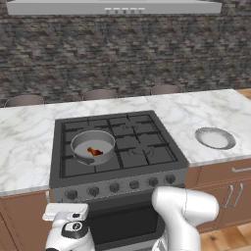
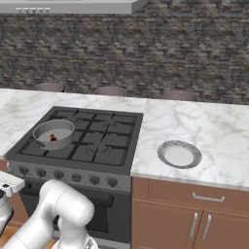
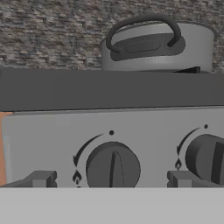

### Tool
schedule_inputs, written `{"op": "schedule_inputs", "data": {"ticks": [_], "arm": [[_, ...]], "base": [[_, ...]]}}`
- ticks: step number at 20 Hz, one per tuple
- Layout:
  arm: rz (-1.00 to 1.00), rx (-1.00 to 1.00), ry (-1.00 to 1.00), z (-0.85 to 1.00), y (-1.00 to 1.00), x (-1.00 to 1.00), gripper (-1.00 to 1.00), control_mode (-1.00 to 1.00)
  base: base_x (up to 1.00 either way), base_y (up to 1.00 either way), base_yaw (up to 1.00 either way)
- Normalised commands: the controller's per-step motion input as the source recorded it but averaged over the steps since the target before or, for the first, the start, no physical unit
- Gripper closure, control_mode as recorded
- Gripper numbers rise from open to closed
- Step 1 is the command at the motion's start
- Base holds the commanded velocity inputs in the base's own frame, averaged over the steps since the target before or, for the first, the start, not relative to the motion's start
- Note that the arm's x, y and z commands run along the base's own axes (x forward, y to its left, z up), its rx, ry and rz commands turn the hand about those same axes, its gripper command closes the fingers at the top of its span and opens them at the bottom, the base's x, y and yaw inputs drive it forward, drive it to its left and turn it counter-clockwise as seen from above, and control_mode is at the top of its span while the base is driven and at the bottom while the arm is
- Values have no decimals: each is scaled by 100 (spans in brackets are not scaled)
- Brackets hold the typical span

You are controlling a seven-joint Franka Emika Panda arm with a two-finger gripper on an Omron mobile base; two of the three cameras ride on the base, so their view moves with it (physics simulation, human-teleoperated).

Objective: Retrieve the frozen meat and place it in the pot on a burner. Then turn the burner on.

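Arm folded low in front of the stove: white elbow bulks at the bottom of both base views, forearm dropping out of frame, hand at the level of the stove's front panel. In left base view the hand body sits at lower left, just below the knob row (image 1: 117, 186). Gripper (image 3: 111, 179) points horizontally at the panel; hand view looks straight on at it, roll approx level (panel edge runs horizontal).

Fingers: both dark fingertips (image 3: 39, 178) rise at bottom of hand view, spread wide apart, nothing between them. They flank the left knob (image 3: 113, 168), one tip on each side of it, not touching as far as visible. Knob's grip bar stands roughly vertical; flame mark beside it at lower left. A second knob (image 3: 208, 158) sits at right, partly cut by frame edge, beyond the right tip.

Pot (image 1: 93, 145) stands on the front-left burner (image 1: 83, 164) of the dark cooktop (image 1: 147, 142). Seen from hand view it rises above the cooktop's front lip, loop handle facing the camera. Frozen meat (image 1: 94, 151) lies inside the pot on its floor, reddish-orange chunk, small vs. pot width; also seen in right base view inside the pot, near its centre.

Other: silvery shallow dish (image 1: 214, 138) on marble counter (image 1: 215, 110) right of stove, well apart from the pot. Range hood (image 1: 112, 7) overhead.
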Motion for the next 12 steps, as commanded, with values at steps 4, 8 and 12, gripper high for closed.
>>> {"op": "schedule_inputs", "data": {"ticks": [4,8,12], "arm": [[0,-1,0,-4,-6,7,-100,-100],[0,-2,0,0,0,15,-100,-100],[0,0,0,0,0,9,-100,-100]], "base": [[0,0,0],[0,0,0],[0,0,0]]}}
